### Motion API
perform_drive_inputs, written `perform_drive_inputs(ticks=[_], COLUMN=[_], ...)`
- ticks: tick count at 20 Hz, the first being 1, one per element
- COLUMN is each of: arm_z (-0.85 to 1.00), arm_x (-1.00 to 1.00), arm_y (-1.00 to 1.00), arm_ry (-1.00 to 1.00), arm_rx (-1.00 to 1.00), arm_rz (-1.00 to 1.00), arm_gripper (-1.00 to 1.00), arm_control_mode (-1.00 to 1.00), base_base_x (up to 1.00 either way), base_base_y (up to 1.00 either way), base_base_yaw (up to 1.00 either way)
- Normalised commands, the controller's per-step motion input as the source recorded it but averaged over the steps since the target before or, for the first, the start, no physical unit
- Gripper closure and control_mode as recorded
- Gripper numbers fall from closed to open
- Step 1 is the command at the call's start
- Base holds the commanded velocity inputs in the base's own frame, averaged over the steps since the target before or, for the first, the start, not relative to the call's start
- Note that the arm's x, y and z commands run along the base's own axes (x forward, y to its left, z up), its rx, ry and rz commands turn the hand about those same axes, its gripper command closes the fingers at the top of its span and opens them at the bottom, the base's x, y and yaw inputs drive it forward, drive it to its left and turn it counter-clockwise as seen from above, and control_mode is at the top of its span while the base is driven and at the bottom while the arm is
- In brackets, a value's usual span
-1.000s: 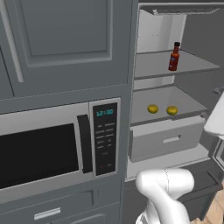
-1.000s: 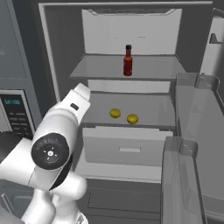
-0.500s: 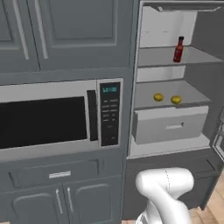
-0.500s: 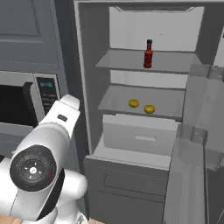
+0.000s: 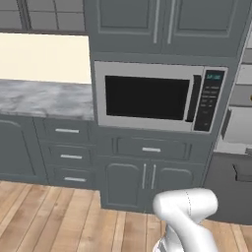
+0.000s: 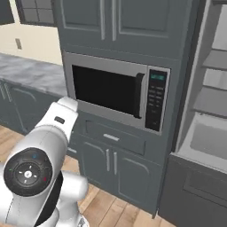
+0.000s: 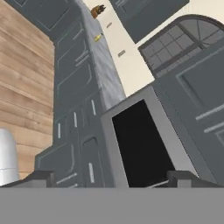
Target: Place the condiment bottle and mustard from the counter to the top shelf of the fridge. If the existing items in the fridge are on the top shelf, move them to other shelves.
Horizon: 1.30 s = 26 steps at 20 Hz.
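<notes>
The counter (image 5: 44,98) runs along the left wall; it is also in the right base view (image 6: 31,71) and, rolled on its side, in the hand view (image 7: 104,70). Far along it in the hand view stands a small yellow-orange bottle with a dark end (image 7: 97,10), probably the mustard, and a tiny yellow thing (image 7: 98,38) too small to name. My gripper (image 7: 111,179) is open with nothing between its fingertips (image 7: 39,177). It points at the microwave. The open fridge (image 6: 213,88) sits at the right edge, its grey shelves partly showing. The condiment bottle and existing items are out of view, except a sliver of one yellow fruit in the fridge.
A built-in microwave (image 5: 157,96) sits in the dark grey cabinet wall, with drawers (image 5: 69,157) and doors below it. My white arm (image 6: 40,159) rises at the lower left of the right base view. Wooden floor (image 5: 49,221) lies in front of the cabinets.
The whole picture has shifted: the base has moved left, away from the fridge. The fridge slid to the right edge, and the microwave and counter came into view. The gripper stays open.
</notes>
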Motion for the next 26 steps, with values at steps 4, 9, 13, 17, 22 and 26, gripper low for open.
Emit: perform_drive_inputs(ticks=[4,9,13,17,22,26], arm_z=[0.00,0.00,0.00,0.00,0.00,0.00], arm_x=[0.00,0.00,0.00,0.00,0.00,0.00], arm_y=[0.00,0.00,0.00,0.00,0.00,0.00], arm_ry=[0.00,0.00,0.00,0.00,0.00,0.00], arm_rx=[0.00,0.00,0.00,0.00,0.00,0.00], arm_rz=[0.00,0.00,0.00,0.00,0.00,0.00], arm_gripper=[-1.00,-1.00,-1.00,-1.00,-1.00,-1.00], arm_control_mode=[1.00,1.00,1.00,1.00,1.00,1.00], base_base_x=[0.14,0.71,0.76,0.68,0.80,0.97], base_base_y=[1.00,1.00,1.00,0.81,-0.02,0.91], base_base_yaw=[0.25,0.03,0.03,0.35,0.12,0.14])
